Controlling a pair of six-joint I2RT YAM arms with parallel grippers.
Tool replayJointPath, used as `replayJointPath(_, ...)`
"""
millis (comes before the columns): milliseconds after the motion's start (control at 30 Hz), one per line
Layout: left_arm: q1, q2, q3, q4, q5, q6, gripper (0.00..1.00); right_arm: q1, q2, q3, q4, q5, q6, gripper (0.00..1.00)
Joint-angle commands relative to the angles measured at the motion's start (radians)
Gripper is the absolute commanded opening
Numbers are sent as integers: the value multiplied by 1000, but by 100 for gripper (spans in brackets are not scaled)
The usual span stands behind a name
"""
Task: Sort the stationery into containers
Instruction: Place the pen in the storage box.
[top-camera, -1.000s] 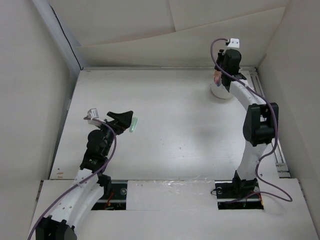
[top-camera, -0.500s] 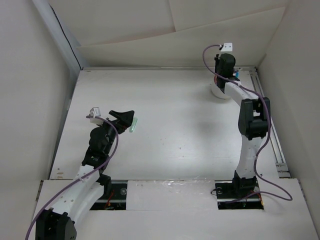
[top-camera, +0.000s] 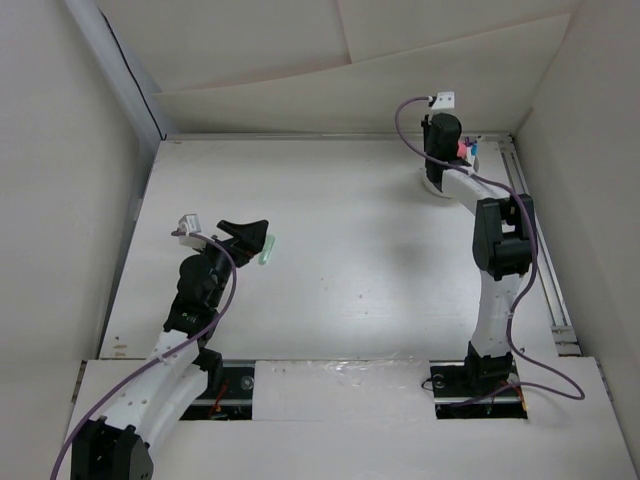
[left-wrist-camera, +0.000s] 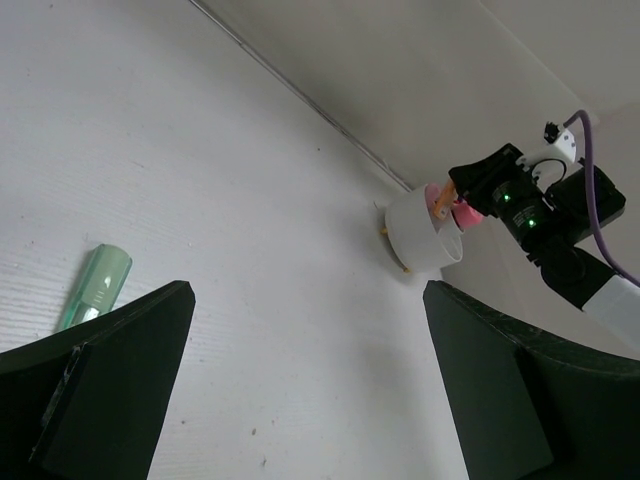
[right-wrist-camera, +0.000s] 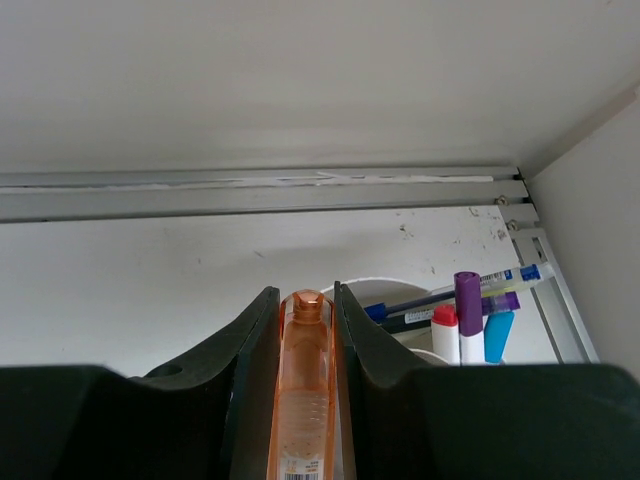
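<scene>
The right gripper pinches one translucent orange highlighter over one round white plastic cup. The left gripper is spread beside one pale green highlighter on the white tabletop

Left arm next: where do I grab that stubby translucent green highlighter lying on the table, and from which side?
I'd take the translucent green highlighter at mid-barrel, coming straight down from above. It lies flat on the white table with both long sides clear; close the open left gripper across its width. In the wrist view it sits left of the gap, so shift over first.
</scene>
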Motion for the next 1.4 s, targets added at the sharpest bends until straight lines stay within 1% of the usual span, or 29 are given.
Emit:
replayJointPath(0,-1,-22,14,45,12,6,100,8,9,-8,62,29,-9,3)
replayJointPath(400,-1,-22,14,45,12,6,100,8,9,-35,62,48,-9,7)
replayJointPath(433,-1,-22,14,45,12,6,100,8,9,-46,62,48,-9,10)
replayJointPath(467,-1,-22,14,45,12,6,100,8,0,-46,62,48,-9,17)
replayJointPath(533,-1,-22,14,45,12,6,100,8,-11,-55,62,39,0,23)
replayJointPath(567,-1,-22,14,45,12,6,100,8,-23,-55,62,39,0,28)
replayJointPath(600,-1,-22,14,45,12,6,100,8,-23,-64,62,39,0,28)
replayJointPath(633,-1,-22,14,45,12,6,100,8,-39,-64,62,39,0,31)
replayJointPath(667,-1,-22,14,45,12,6,100,8,-39,-78,62,30,9,31)
replayJointPath(700,-1,-22,14,45,12,6,100,17,-65,-78,62,29,9,35)
replayJointPath(767,-1,-22,14,45,12,6,100,17,-82,-101,62,42,9,35)
replayJointPath(833,-1,-22,14,45,21,6,100,17,-106,-110,62,33,9,42)
replayJointPath(967,-1,-33,14,45,21,6,100,26,-141,-110,38,33,18,42)
replayJointPath(1033,-1,-44,14,36,21,6,100,26,-181,-121,38,33,18,45)
replayJointPath(1167,-1,-67,14,27,21,6,100,57,-262,-144,-5,33,50,45)
replayJointPath(1233,-1,-76,14,27,21,6,100,72,-295,-153,-33,1,75,45)
replayJointPath(1300,-1,-85,14,7,21,6,100,101,-336,-163,-81,-45,115,38)
replayJointPath(1333,-1,-94,14,-2,21,6,100,129,-349,-175,-95,-99,126,33)
replayJointPath(1367,-1,-94,14,-16,10,6,100,144,-358,-184,-109,-125,152,19)
